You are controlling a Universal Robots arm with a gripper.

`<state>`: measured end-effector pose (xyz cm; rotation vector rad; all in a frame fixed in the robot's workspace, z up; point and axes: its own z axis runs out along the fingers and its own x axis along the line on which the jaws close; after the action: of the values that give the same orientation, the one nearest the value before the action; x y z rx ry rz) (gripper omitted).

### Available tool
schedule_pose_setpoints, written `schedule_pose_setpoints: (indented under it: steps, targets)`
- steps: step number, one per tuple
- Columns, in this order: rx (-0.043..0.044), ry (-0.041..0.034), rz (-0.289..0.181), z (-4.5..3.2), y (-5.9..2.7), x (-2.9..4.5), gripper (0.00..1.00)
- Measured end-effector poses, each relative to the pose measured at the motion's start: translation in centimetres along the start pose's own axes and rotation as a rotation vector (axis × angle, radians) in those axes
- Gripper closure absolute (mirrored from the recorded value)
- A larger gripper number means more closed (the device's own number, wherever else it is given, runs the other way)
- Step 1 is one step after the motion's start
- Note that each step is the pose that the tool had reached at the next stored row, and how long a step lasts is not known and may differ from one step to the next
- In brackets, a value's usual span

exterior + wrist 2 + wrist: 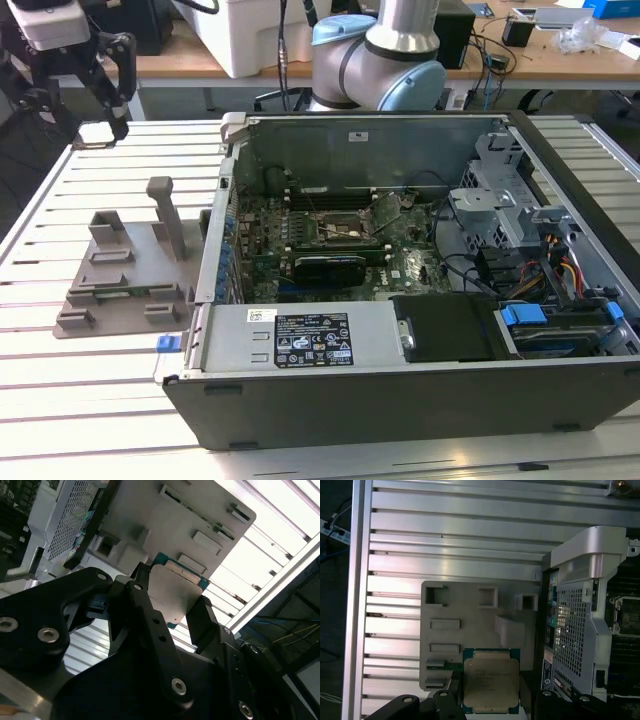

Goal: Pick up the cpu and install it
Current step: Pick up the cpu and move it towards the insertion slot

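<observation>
— Where's my cpu?

— You have it. Your gripper (174, 590) is pinching the cpu (177, 596) by two opposite edges, with a black finger (200, 619) on each side. Its silver top faces the first wrist camera.

— And the tray?

— Your grey moulded tray (120, 285) lies on the slatted table (100, 400). In the exterior view it's at nine o'clock from the open computer case (400, 410). The gripper hangs at about eleven o'clock from the tray. The motherboard socket (345, 232) sits inside the case, at three o'clock from the tray.
</observation>
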<state>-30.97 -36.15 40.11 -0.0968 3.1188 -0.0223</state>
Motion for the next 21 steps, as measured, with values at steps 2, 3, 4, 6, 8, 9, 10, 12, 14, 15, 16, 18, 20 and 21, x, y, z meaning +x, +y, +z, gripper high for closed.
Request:
schedule_pose_setpoints:
  steps: [2, 3, 4, 6, 8, 9, 10, 12, 14, 15, 16, 18, 20, 21]
  targets:
    - [0.0001, 0.0001, 0.0, 0.02, -0.06, -1.34, 0.45]
    - [0.0001, 0.0, 0.0, 0.04, -0.1, -2.1, 0.45]
    - [0.0001, 0.0001, 0.0, 0.05, -0.13, -2.62, 0.45]
    - [0.0001, 0.0002, 0.0, 0.06, -0.17, -3.3, 0.45]
    - [0.0001, 0.0001, 0.0, 0.09, -0.21, -4.09, 0.45]
    - [0.0, 0.0, 0.0, 0.1, -0.23, -4.44, 0.45]
    - [0.0001, 0.0002, 0.0, 0.1, -0.25, -4.84, 0.45]
    - [0.0001, 0.0002, 0.0, 0.11, -0.29, -5.52, 0.45]
    - [0.0, 0.0, 0.0, 0.14, -0.34, -6.41, 0.45]
    - [0.0, 0.0001, 0.0, 0.14, -0.36, -6.75, 0.45]
    - [0.0001, 0.0002, 0.0, 0.15, -0.37, -7.1, 0.45]
    - [0.0001, 0.0002, 0.0, 0.17, -0.42, -8.01, 0.45]
    - [0.0, 0.0001, 0.0, 0.18, -0.44, -8.58, 0.45]
    - [0.0, 0.0001, 0.0, 0.19, -0.46, -8.83, 0.45]
